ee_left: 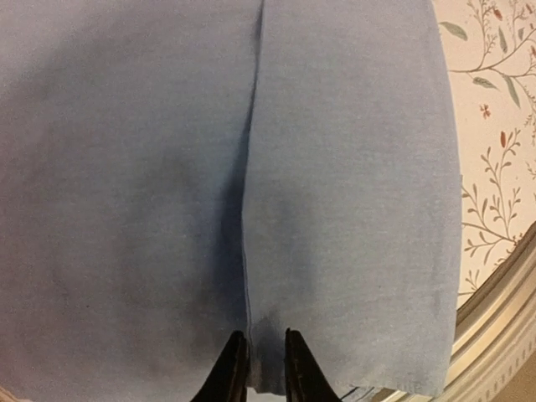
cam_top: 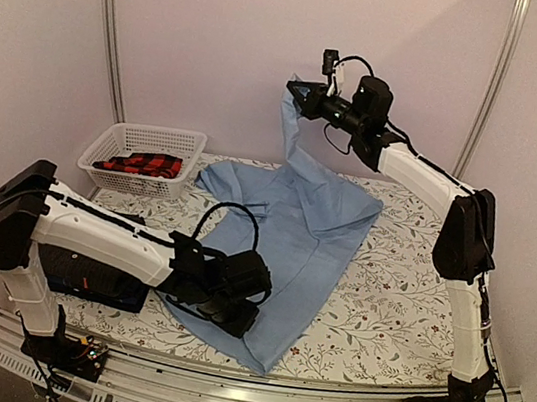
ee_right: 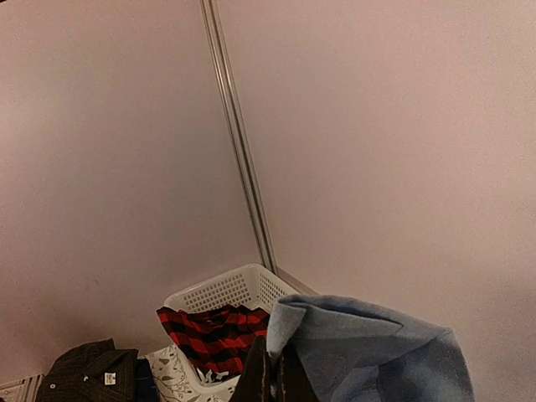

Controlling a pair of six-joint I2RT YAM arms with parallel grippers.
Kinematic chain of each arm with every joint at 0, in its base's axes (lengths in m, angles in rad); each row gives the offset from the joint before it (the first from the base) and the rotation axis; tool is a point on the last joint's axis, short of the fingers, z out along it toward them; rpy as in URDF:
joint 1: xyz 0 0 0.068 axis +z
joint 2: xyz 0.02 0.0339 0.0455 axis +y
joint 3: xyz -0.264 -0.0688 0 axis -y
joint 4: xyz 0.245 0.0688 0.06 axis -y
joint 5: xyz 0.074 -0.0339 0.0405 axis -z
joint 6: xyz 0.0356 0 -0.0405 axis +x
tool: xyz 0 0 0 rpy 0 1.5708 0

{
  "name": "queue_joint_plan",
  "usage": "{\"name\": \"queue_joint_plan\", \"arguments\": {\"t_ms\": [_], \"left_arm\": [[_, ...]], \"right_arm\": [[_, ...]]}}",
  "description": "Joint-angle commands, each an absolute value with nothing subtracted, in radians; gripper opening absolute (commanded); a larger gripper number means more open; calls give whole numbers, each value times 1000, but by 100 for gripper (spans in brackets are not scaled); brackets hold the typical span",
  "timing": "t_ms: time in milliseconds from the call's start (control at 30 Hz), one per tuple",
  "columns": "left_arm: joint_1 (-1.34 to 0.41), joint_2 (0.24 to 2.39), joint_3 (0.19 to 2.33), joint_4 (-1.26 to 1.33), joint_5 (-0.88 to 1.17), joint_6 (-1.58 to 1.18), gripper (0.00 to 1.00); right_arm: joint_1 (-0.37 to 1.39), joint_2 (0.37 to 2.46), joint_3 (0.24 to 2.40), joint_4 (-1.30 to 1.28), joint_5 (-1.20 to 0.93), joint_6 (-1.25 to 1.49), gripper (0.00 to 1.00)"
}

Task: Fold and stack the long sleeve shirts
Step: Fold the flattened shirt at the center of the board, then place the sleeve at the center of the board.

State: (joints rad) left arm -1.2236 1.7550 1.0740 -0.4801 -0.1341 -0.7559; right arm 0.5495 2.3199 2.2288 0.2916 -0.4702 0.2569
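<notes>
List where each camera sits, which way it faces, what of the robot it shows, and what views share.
Top external: above and behind the bases, looking down at the table; left arm and right arm show.
Left wrist: low over the light blue shirt, facing down onto it; left pincer shows at the bottom edge.
Right wrist: raised, facing the wall and white basket; right pincer shows, shut on the shirt.
Shared: shirt in all three; basket in top external and right wrist.

Basket [cam_top: 136,182] left of shirt [cam_top: 305,229]
</notes>
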Motion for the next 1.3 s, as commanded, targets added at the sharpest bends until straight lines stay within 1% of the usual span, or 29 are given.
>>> {"name": "queue_joint_plan", "arguments": {"t_ms": [0,33,200,367,500,667,767,867,1000,1133,1267], "left_arm": [[-1220,1764,1055,-477,-89,-723,22],[-1220,1760,1056,-477,-88,-719,25],[-1188,1708,1076,-477,-80,-679,33],[-1099,1657,1091,-461,-58,-618,41],[-985,1609,1093,-406,-14,-601,42],[-872,1590,1147,-384,19,-555,48],[-809,1605,1171,-356,86,-525,51],[-763,1625,1195,-322,145,-512,53],[-742,1647,1214,-316,180,-499,53],[-740,1629,1186,-292,196,-486,55],[-738,1627,1165,-289,220,-472,55]], "right_arm": [[553,2293,2170,263,-490,299,0],[553,2282,2149,260,-493,310,0],[560,2207,1995,210,-445,349,0],[573,2091,1814,163,-413,375,0],[605,1976,1653,127,-376,379,0],[667,1844,1432,116,-345,377,0],[711,1808,1341,93,-318,355,0],[724,1792,1254,118,-314,392,0],[745,1795,1199,132,-291,399,0],[757,1806,1191,120,-308,361,0],[768,1780,1138,134,-302,344,0]]}}
